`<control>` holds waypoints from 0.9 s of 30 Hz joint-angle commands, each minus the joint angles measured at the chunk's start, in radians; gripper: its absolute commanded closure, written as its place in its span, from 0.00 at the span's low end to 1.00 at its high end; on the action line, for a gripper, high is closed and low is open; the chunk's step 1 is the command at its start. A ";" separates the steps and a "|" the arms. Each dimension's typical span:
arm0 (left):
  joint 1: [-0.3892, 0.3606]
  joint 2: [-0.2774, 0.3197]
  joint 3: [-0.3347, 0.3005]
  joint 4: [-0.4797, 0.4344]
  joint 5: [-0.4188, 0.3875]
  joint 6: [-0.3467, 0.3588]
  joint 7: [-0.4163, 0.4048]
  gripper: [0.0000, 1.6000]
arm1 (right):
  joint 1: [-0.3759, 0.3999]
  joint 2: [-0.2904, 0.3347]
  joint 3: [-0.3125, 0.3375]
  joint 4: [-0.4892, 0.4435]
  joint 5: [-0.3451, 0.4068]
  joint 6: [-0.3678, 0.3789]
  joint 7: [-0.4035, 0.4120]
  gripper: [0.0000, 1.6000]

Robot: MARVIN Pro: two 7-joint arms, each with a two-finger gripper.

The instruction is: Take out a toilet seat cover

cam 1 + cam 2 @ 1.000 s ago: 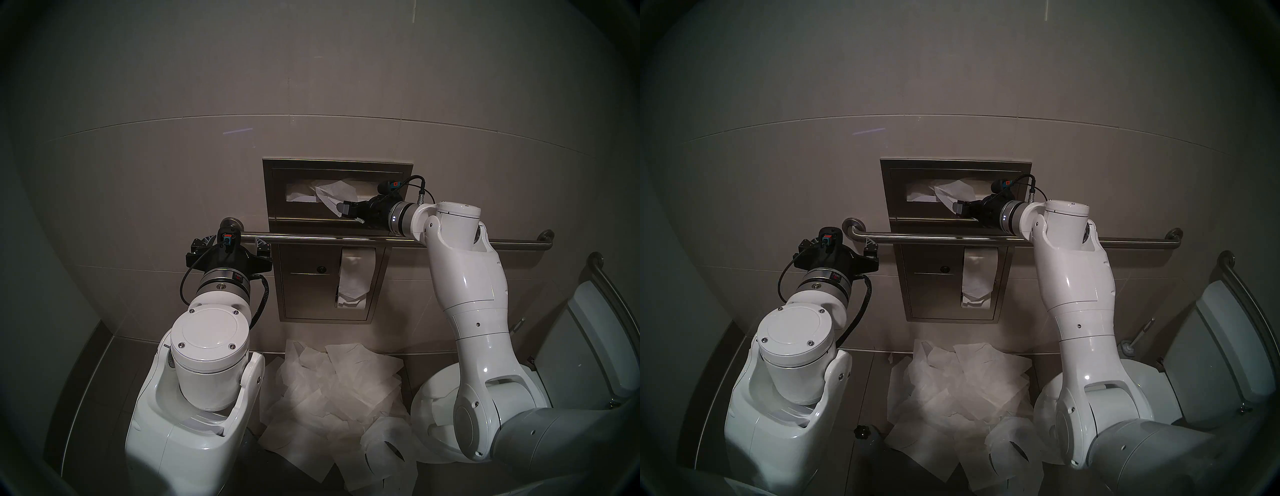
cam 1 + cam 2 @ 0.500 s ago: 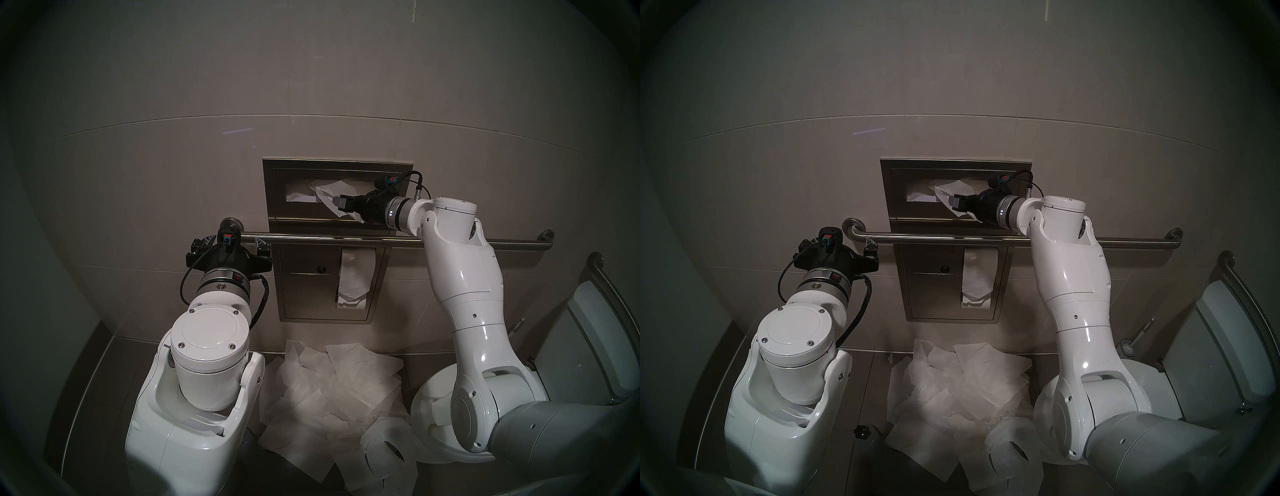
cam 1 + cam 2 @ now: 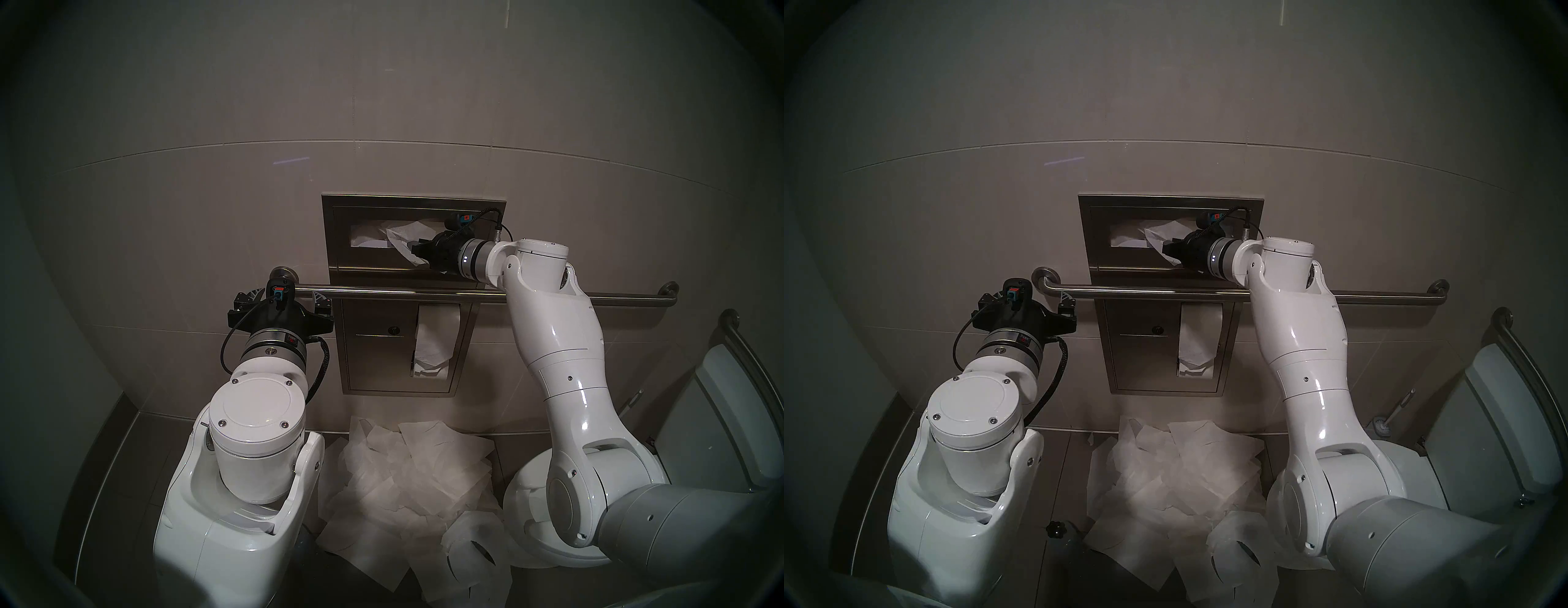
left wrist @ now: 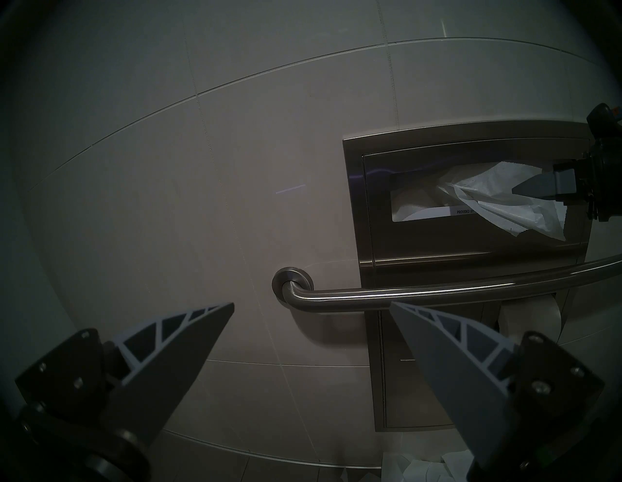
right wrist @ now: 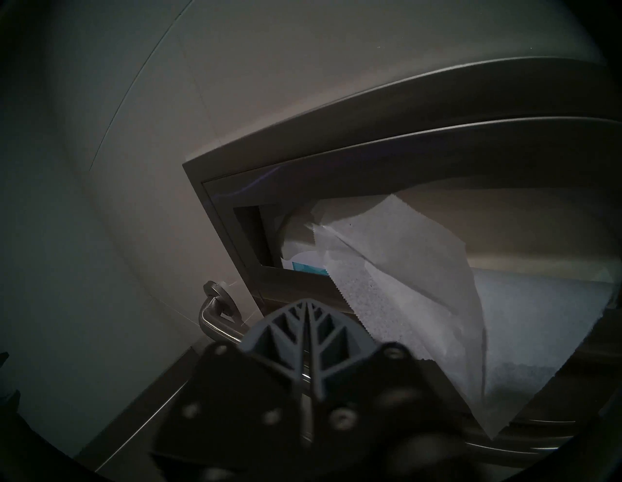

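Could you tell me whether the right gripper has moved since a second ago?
Yes. The right gripper has shifted left and slightly up against the fixed dispenser, and it has shut at the toilet seat cover.

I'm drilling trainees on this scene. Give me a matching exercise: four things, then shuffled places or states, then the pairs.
1 left gripper
2 right gripper
3 toilet seat cover
4 toilet paper roll

A hanging out of the dispenser
B shut
C under the grab bar
D open

Pairs: 1-D, 2-B, 3-A, 4-C
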 commanded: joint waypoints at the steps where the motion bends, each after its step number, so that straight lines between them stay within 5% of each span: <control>1: -0.018 -0.001 -0.001 -0.032 0.005 -0.009 0.003 0.00 | 0.053 0.001 0.014 -0.030 0.006 -0.005 0.002 0.00; 12: -0.018 -0.001 -0.001 -0.033 0.005 -0.009 0.002 0.00 | 0.022 0.037 0.043 -0.075 0.011 0.024 0.020 0.00; 27: -0.018 -0.002 -0.001 -0.031 0.005 -0.009 0.002 0.00 | 0.131 0.029 -0.008 0.116 0.012 -0.020 0.083 0.00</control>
